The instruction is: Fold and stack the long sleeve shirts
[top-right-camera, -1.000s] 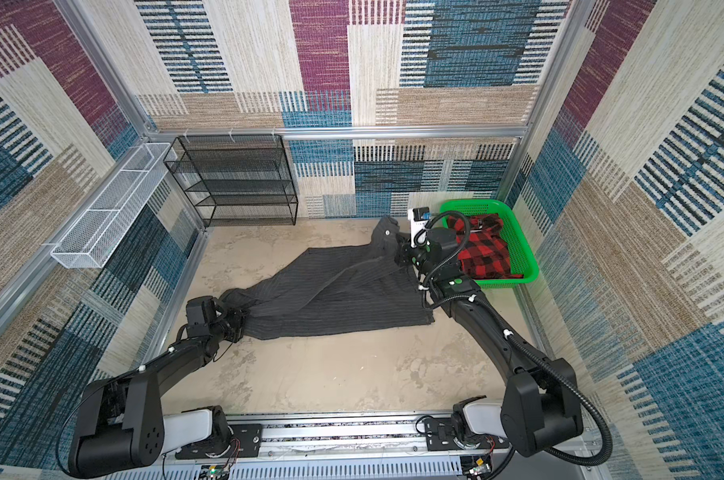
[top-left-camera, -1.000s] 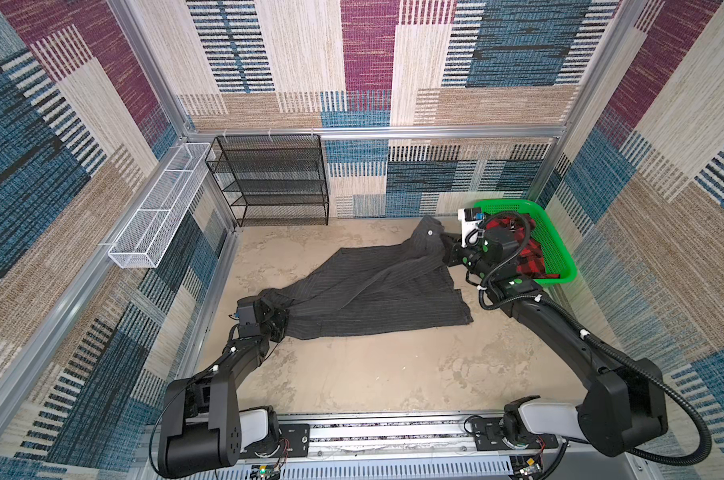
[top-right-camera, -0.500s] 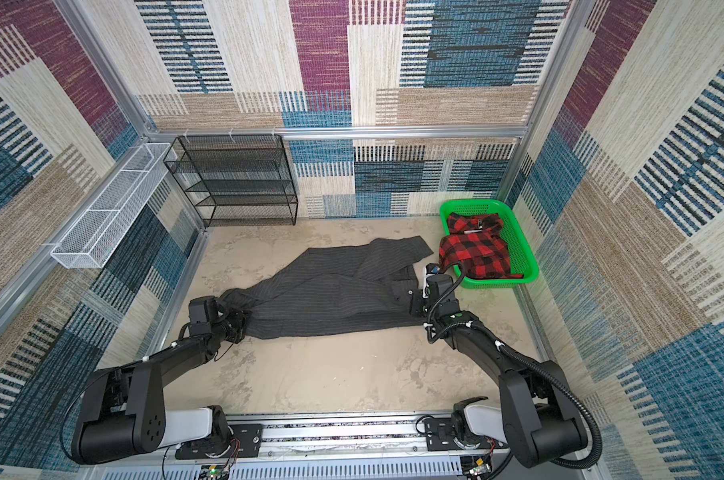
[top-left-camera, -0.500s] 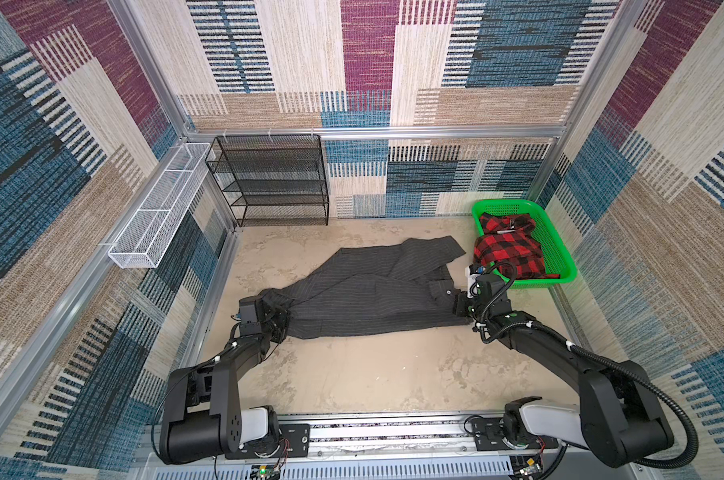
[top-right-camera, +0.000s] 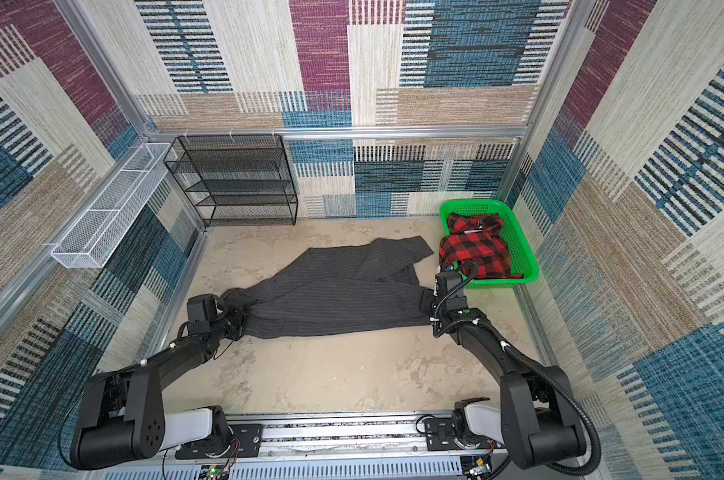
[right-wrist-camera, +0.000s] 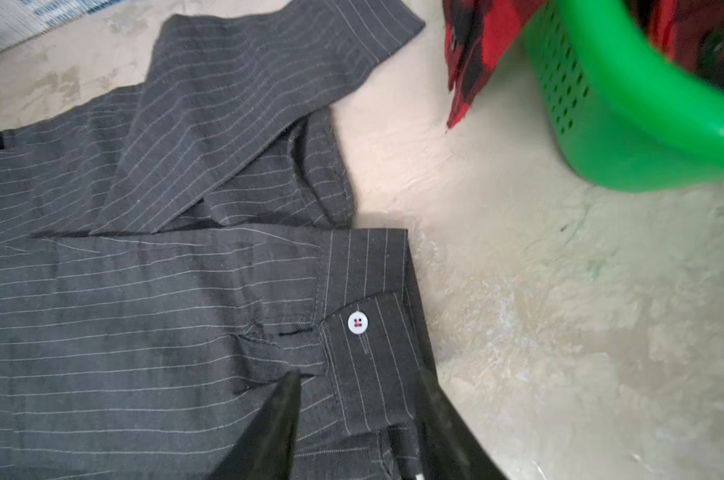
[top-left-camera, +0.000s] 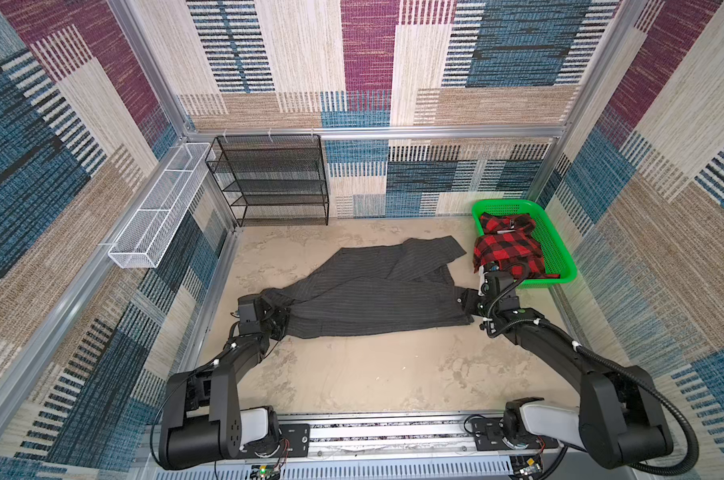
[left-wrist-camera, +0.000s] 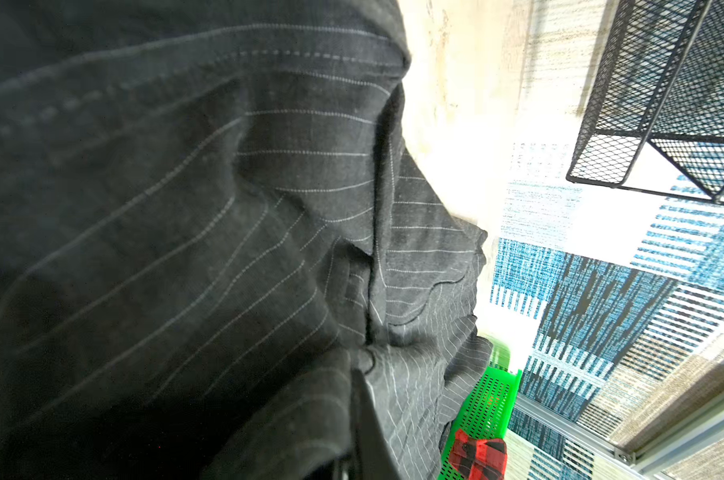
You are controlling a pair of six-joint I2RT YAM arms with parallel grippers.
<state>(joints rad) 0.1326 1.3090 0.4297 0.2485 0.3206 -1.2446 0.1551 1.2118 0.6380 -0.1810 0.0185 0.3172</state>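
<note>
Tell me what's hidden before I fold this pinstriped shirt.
- Left gripper: fingers buried in the pinstriped shirt, both top views; cloth covers much of the left wrist view.
- Right gripper: fingers blurred, cut off by the right wrist view's edge.
- Buffalo-check shirt: underside hidden by the green basket, both top views.

1. My left arm [top-left-camera: 244, 357] reaches low and forward to the left end of the grey shirt [top-left-camera: 372, 297]
2. My left gripper [top-left-camera: 284, 321] is clamped tight on the bunched cloth there
3. My right arm [top-left-camera: 551, 336] stretches to the shirt's right end, with my right gripper [right-wrist-camera: 358, 419] parted and its fingers [right-wrist-camera: 283, 419] astride the cloth
</note>
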